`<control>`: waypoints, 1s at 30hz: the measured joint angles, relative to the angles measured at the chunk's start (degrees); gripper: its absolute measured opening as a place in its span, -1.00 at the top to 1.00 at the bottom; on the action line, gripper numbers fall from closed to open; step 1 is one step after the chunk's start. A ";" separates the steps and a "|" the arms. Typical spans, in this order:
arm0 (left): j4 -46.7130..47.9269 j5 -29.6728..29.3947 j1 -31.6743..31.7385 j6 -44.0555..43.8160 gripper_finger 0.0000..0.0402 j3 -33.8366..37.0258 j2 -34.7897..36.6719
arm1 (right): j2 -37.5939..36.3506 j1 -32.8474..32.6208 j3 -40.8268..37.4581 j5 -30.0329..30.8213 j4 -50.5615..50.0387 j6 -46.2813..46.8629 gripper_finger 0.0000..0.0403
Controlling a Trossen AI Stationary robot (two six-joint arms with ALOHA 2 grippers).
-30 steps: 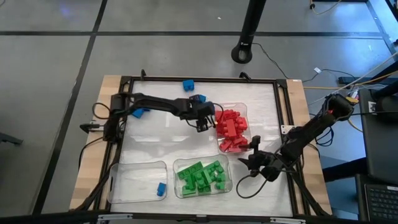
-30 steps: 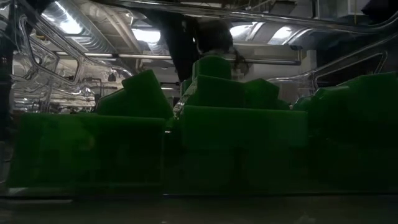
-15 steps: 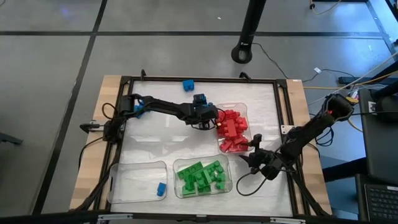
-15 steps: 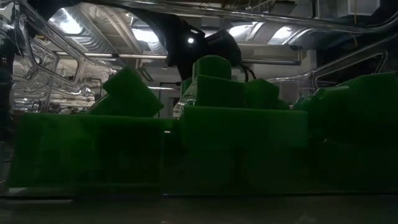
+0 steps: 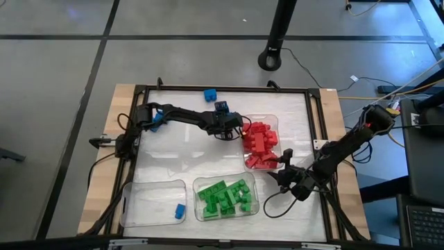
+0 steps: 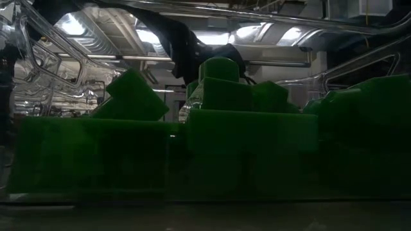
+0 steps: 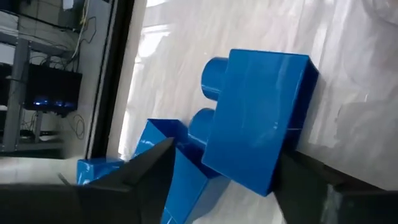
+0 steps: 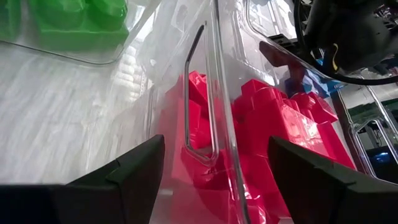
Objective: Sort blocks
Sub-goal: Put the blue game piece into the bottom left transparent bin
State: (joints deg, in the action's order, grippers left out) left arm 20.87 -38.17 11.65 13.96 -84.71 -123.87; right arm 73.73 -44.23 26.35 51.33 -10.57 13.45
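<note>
Reaching across the white tabletop (image 5: 173,142), the left pincer (image 5: 223,119) is seen beside the clear rectangular plastic tray of red toy bricks (image 5: 259,144), its dark fingers (image 7: 146,171) spread on either side of a small blue plastic toy brick (image 7: 255,140) that lies on the surface; contact with the brick cannot be told. Another blue brick (image 5: 209,94) is left near the far edge. One blue brick (image 5: 180,211) is held in the near left clear tray (image 5: 139,191), green bricks (image 5: 225,196) in the middle clear tray. The right pincer (image 5: 284,170) is parked open just beside the red tray's near corner, nothing held.
</note>
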 joint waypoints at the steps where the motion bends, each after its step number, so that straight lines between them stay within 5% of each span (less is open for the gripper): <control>1: 0.18 0.04 0.10 0.00 -0.13 0.00 0.00 | 0.00 0.00 0.00 0.02 -0.01 0.00 -0.40; 20: -1.14 2.51 0.81 3.61 0.93 -0.07 -0.31 | 0.00 0.00 0.00 0.15 0.00 -0.21 -0.40; 30: 1.93 2.01 -2.06 3.25 0.97 -1.59 -0.09 | 0.01 0.00 0.00 0.18 0.00 -0.28 -0.40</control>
State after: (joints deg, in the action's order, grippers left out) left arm 22.80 -36.15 9.58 17.20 -86.29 -123.96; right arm 73.75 -44.23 26.35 51.52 -10.57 13.17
